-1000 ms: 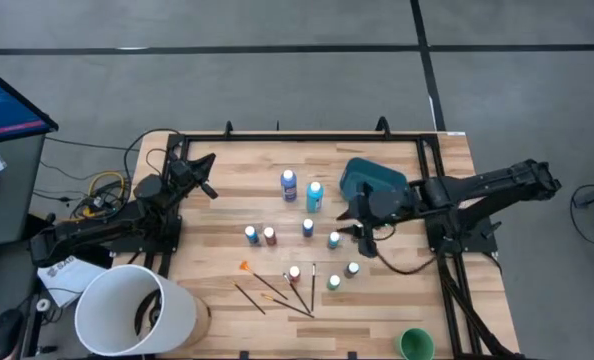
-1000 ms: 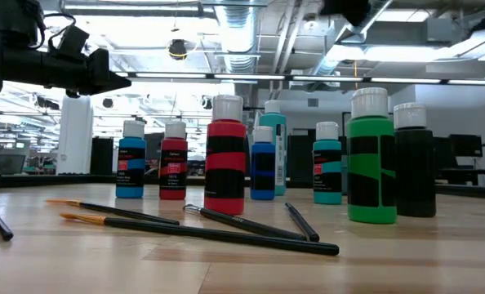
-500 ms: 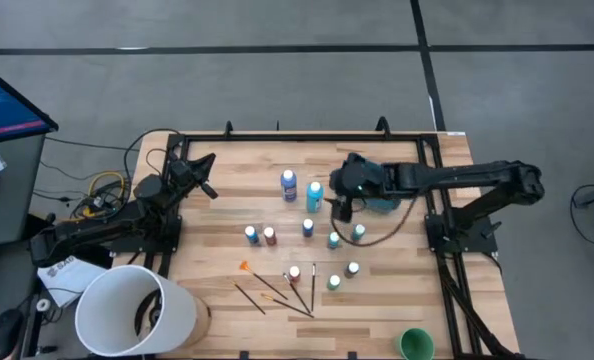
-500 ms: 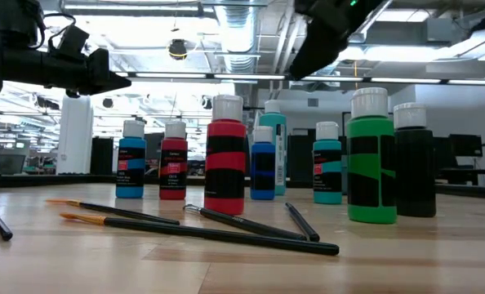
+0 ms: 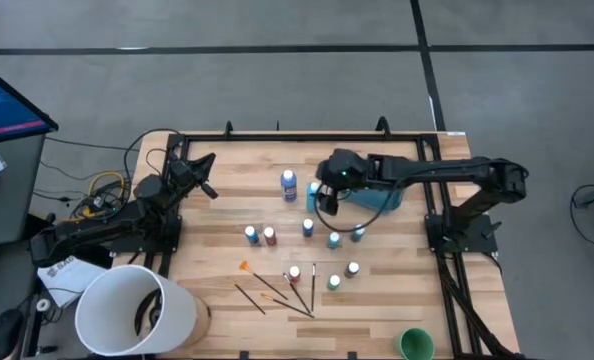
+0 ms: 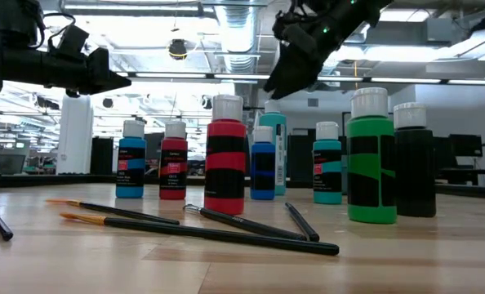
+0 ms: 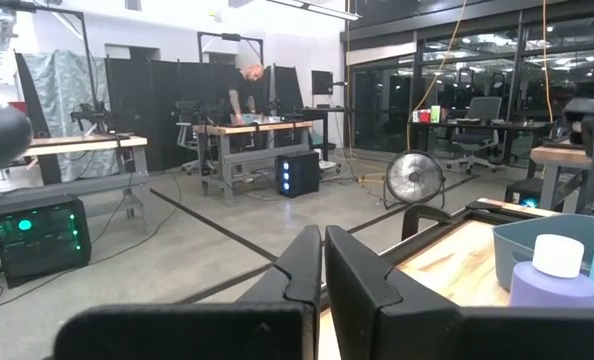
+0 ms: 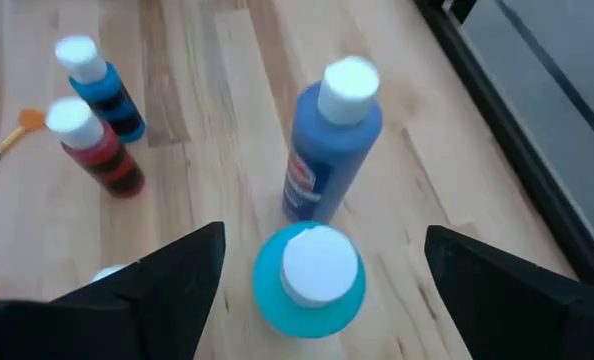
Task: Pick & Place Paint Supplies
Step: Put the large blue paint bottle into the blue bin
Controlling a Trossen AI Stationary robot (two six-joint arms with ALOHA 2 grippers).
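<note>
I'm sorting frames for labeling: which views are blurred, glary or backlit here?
Right wrist view: soft motion blur on the teal bottle between the open right gripper's fingers and on the small bottles behind. Low view: bright ceiling lights backlight the right arm; the brushes stay sharp. Left wrist view: near fingers out of focus. High view: even light, no glare.

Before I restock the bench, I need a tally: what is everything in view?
Tall bottles: two, blue and teal, mid-rear table.
Small bottles: eight, blue, red, teal, green, dark, mid-table.
Brushes: several, dark-handled, table front.
Tub: one, teal, right rear.
Bucket: one, white, front-left corner.
Round item: one, green, front right.
Person: one, at a distant bench.
Left tool: shut, parked at the table's left edge.
Right tool: open, above the teal tall bottle.
</note>
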